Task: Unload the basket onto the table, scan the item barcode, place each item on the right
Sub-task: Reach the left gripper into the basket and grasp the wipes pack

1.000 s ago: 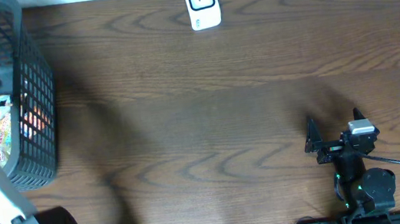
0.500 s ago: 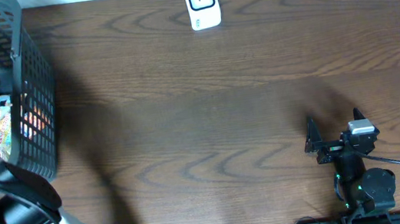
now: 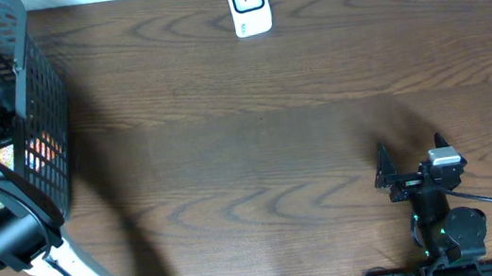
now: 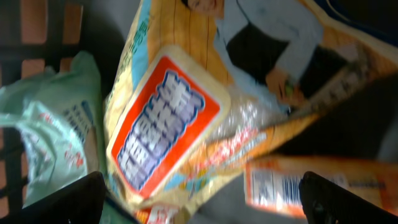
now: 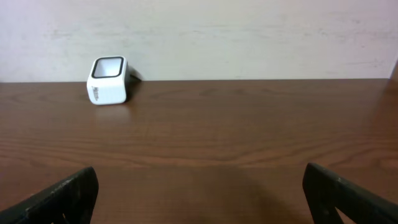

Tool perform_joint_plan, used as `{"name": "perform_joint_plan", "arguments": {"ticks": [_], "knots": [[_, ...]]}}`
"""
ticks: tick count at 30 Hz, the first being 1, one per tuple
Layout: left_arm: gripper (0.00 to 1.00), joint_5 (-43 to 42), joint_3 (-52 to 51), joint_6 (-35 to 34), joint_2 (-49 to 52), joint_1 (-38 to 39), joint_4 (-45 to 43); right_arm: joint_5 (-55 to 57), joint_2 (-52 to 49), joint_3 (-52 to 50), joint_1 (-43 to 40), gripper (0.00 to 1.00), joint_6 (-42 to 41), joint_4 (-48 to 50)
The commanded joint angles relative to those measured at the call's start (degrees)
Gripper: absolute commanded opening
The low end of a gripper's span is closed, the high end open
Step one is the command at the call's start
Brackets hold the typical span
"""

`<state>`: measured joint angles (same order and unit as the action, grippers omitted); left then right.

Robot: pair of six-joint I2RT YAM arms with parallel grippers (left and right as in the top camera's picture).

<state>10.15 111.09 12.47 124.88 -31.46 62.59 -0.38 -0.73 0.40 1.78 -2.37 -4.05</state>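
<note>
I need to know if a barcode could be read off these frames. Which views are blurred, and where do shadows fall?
Left wrist: soft and smeared, the orange snack bag blurred, the barcode beside it unreadable. Right wrist: sharp, evenly lit, white scanner crisp. Overhead: sharp; a soft shadow lies on the table right of the basket.

packets lie in the basket; the scanner stands well right.

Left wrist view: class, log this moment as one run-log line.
left gripper: open, in basket over snack packet | right gripper: open, empty | scanner: unused | item: not grasped
</note>
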Motion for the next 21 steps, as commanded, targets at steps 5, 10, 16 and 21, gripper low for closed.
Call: {"name": "perform_joint_plan", "arguments": {"ticks": [5, 10, 16, 21], "knots": [[0.98, -1.22, -0.22, 1.99, 2.49, -0.13, -1.42, 0.07, 0.2, -0.11, -0.35, 0.99, -0.35, -0.24], [0.98, -1.16, -0.24, 3.39, 4.0, -0.24, -3.65, 0.04, 0.2, -0.11, -0.35, 0.99, -0.35, -0.24], [1.0, -1.16, -0.24, 3.39, 5.05, -0.63, -5.75, 0.04, 0.2, -0.11, -0.35, 0.99, -0.35, -0.24], [0.96, -1.18, -0.28, 3.37, 6.64, -1.11, -5.73, 0.04, 0.2, -0.11, -0.35, 0.99, -0.35, -0.24]]}}
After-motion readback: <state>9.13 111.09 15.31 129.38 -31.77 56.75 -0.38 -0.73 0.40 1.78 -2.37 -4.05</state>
